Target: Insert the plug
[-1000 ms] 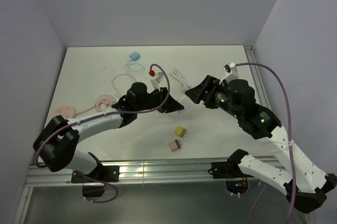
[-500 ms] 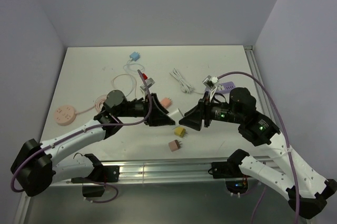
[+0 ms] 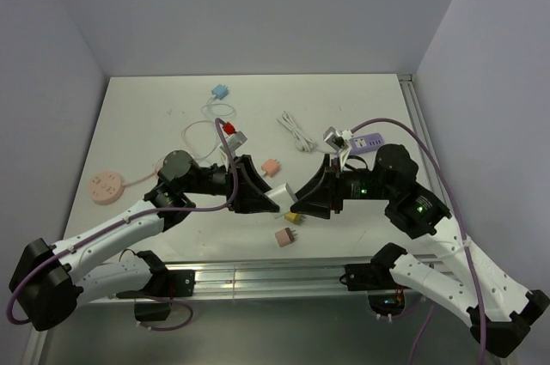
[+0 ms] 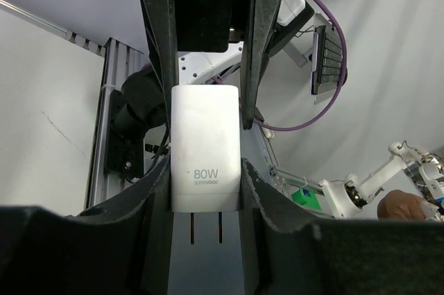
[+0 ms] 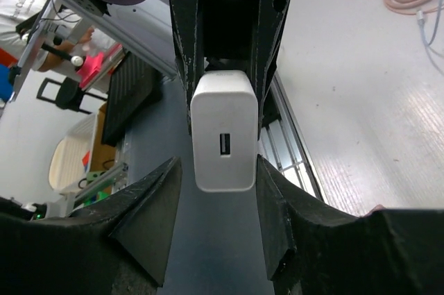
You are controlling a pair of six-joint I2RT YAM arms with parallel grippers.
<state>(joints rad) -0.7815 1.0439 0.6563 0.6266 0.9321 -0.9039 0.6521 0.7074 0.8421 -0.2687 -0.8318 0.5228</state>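
Observation:
A white 80W charger [image 3: 282, 197] hangs in the air over the table's front middle, between both grippers. My left gripper [image 3: 271, 197] is shut on it. In the left wrist view the charger [image 4: 205, 149] sits clamped between my fingers [image 4: 156, 191], its two prongs pointing down in the picture. My right gripper [image 3: 298, 202] faces it from the right and is open. In the right wrist view its fingers [image 5: 156, 198] flank the charger's USB end [image 5: 223, 144], with a small gap on the left side. A purple power strip [image 3: 365, 140] lies at the back right.
Below the grippers lie a yellow adapter [image 3: 293, 218] and a pink adapter [image 3: 283, 237]; another pink adapter [image 3: 271, 166] lies behind. A white cable [image 3: 296, 131], a blue plug [image 3: 222, 91], pink cable coils [image 3: 172, 163] and a round pink socket [image 3: 106, 185] lie farther back and to the left.
My left gripper has carried the charger up. My right gripper has swung down and left to meet it, and its fingers now sit around the USB end.

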